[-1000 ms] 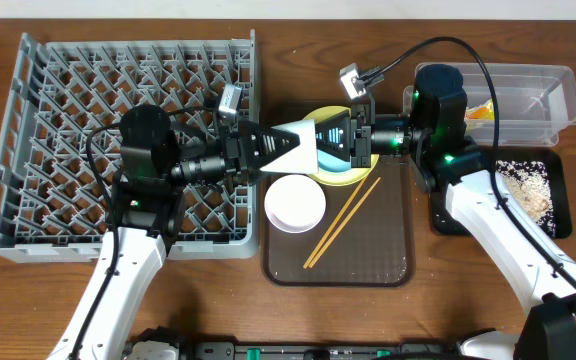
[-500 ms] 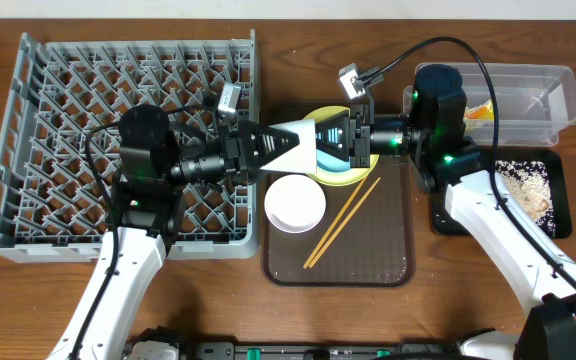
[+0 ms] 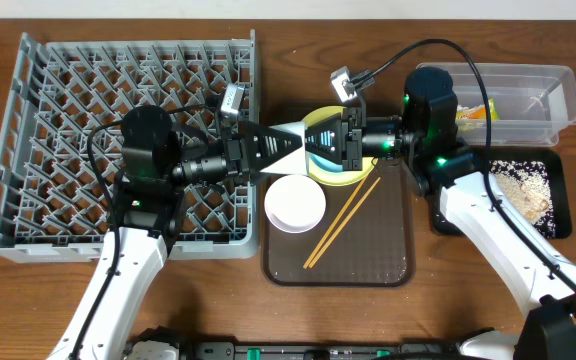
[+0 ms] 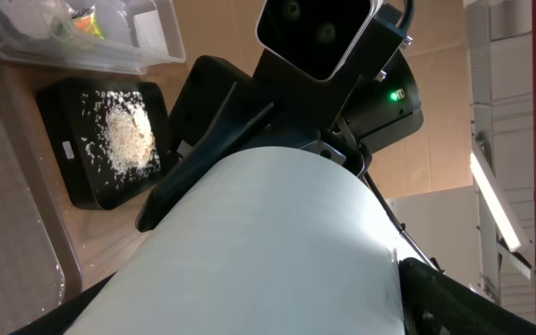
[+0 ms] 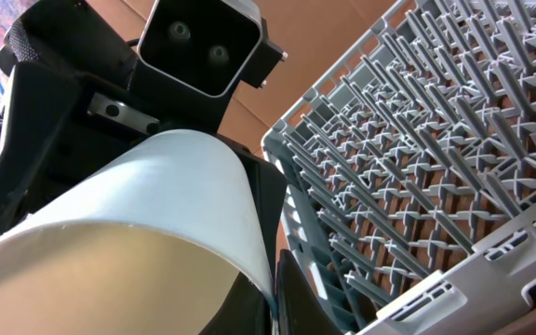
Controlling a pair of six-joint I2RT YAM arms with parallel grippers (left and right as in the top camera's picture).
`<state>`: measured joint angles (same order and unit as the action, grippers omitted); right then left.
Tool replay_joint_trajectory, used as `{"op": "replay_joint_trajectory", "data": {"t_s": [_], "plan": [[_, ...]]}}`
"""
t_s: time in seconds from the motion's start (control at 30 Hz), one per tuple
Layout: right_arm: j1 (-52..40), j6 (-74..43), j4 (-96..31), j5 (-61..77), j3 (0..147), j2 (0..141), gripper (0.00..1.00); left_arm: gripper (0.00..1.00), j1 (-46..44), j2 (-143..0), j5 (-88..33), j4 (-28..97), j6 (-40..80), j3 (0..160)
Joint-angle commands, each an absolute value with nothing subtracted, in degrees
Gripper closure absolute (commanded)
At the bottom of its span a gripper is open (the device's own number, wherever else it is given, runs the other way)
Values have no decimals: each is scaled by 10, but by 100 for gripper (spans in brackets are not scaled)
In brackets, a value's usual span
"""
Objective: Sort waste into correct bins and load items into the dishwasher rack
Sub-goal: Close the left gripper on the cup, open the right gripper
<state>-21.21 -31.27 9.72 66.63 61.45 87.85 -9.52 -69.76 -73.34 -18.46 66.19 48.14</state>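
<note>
- Two arms meet at one item: the white bowl (image 3: 298,138) is held off the desk (image 3: 448,320), just beside the right-hand edge of the dishwasher rack (image 3: 28,60) and above the yellow plate (image 3: 346,178).
- Right jaws: clenched on the bowl at its rim, as the right wrist view shows it.
- Left jaws: spread wide, astride the bowl's outer wall. Whether they bear on it or stand clear cannot be told.
- Step in hand, as judged: a pass of the bowl between the arms, on its way to the rack. The rack lies on the left arm's side, so the left arm is the likely receiver.
- Orientation: the bowl lies on its side. Its base-to-mouth axis runs near level, roughly square to the rack's right-hand edge. The base appears to face the rack and the mouth to face away from it, toward the right arm. Being round, it has no other long axis.
- Next move, as judged: one arm lets go only after the other has a sure hold. The bowl then goes over the rack and is turned to stand on edge between the pegs.
- Outstanding: the pinkish-white bowl (image 3: 295,204) and chopsticks (image 3: 343,222) lie on the brown tray (image 3: 368,255), just off the rack's right-hand edge, as does the plate. No dish shows in the uncovered part of the rack.
</note>
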Motion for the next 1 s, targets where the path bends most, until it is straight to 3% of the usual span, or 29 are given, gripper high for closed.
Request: {"op": "replay_joint_trajectory", "data": {"t_s": [0.0,0.37,0.57,0.67,0.87,0.97], "plan": [[-218,-317,94,650,620,881,99,21,-101,-692,-752,-195,654,492],[-218,-316,93,650,620,881,99,45,-101,-692,-752,-194,587,492],[-216,-290,58,649,620,881,85,53,-100,-692,-738,-194,462,492],[-209,-257,14,649,620,881,84,62,-99,-692,-705,-186,420,492],[-176,-205,-68,630,620,881,86,66,-99,-692,-596,-87,309,492],[-154,-175,-115,596,620,881,86,76,-98,-692,-507,-23,261,492]]}}
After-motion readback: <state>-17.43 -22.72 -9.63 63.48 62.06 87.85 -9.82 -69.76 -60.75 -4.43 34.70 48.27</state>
